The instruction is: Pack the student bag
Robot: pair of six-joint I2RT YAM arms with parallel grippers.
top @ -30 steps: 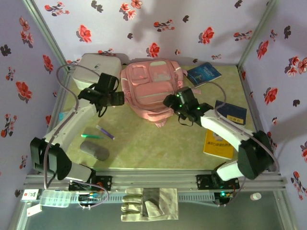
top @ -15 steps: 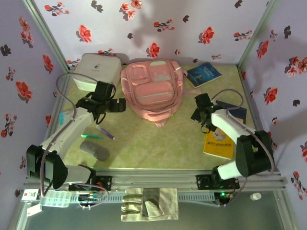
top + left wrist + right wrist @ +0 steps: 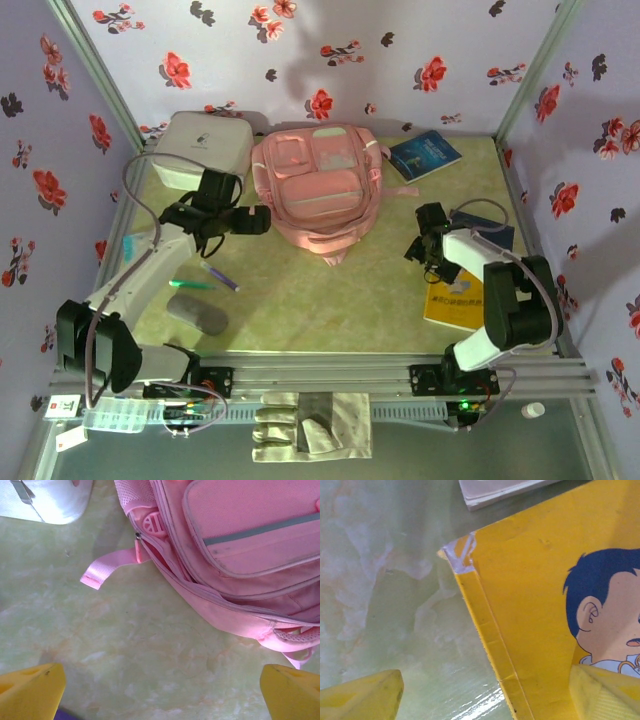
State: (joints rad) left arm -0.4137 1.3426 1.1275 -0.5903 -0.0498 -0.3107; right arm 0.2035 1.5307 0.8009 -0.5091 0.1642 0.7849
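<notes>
The pink student bag (image 3: 318, 183) lies flat at the back middle of the table, front pockets up. Its lower left side and a loose pink strap (image 3: 107, 568) show in the left wrist view. My left gripper (image 3: 258, 219) hovers just left of the bag, open, with bare table between its yellow fingertips (image 3: 31, 692). My right gripper (image 3: 432, 268) is open and hangs low over the top left corner of a yellow comic book (image 3: 455, 300); that book's spine (image 3: 495, 645) runs between the yellow fingertips (image 3: 362, 697) without touching them.
A white-grey zip case (image 3: 200, 148) sits back left. A blue book (image 3: 425, 155) lies back right, a dark blue book (image 3: 485, 235) beside the right arm. A green pen (image 3: 190, 285), a purple pen (image 3: 220, 277) and a grey pouch (image 3: 198, 314) lie front left.
My right gripper has drawn away from the bag, swinging right and toward the near edge until it sits above the yellow book. My left gripper has shifted slightly right toward the bag.
</notes>
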